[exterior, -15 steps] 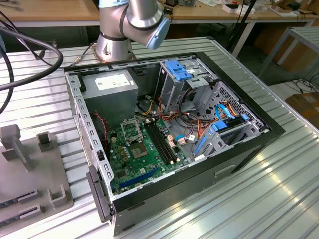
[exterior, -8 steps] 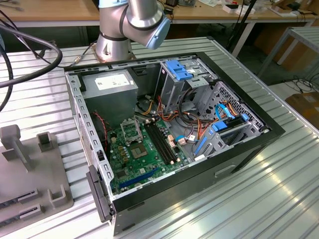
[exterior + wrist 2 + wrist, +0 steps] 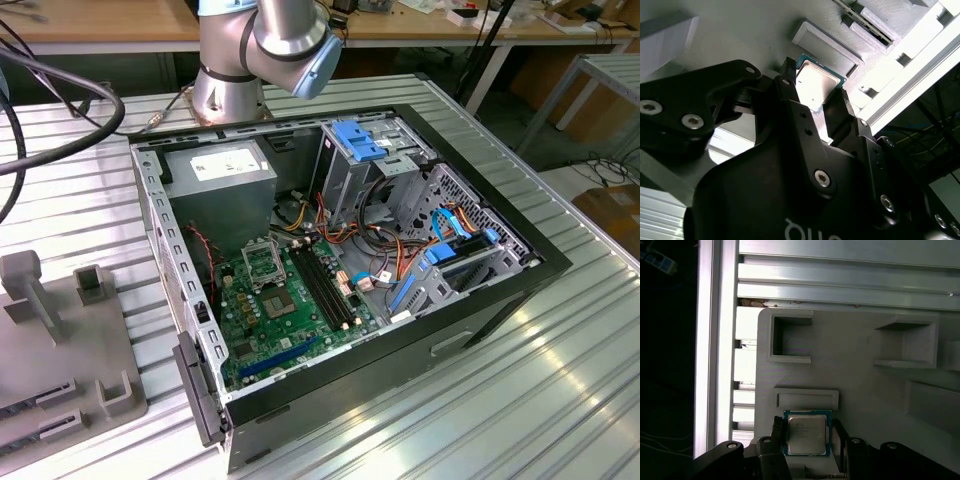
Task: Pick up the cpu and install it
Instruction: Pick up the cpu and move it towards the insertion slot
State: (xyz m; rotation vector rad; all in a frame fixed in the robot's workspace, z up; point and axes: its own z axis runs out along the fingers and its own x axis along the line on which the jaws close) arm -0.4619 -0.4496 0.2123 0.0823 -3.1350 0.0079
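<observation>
Pick step, as we judge it: the gripper (image 3: 808, 438) sits astride the cpu (image 3: 807, 429). The chip lies flat, silver face up, on the grey fixture plate (image 3: 860, 390), with one edge just beside a low raised ledge (image 3: 807, 399). In both wrist views the claw is close against two opposite sides of the chip. We cannot tell whether it clamps the chip or only stands beside it, because the contact faces are hidden behind the claw's black body, which also covers one edge of the chip. The install part is not begun, going by where the chip lies. A clean lift calls for an even, square hold on the chip's edges and a straight rise clear of the ledge; any tilt risks a slip. In the exterior view the fixture plate, as we read it, lies at the exterior view's left on the ribbed table (image 3: 520, 400), cut off by the frame. It is close beside the open computer case (image 3: 545, 265). The socket (image 3: 262, 265) on the green motherboard (image 3: 290, 320) is too small to read, so its frame may be open or shut. The arm (image 3: 260, 50) is cut off at the frame's top.
</observation>
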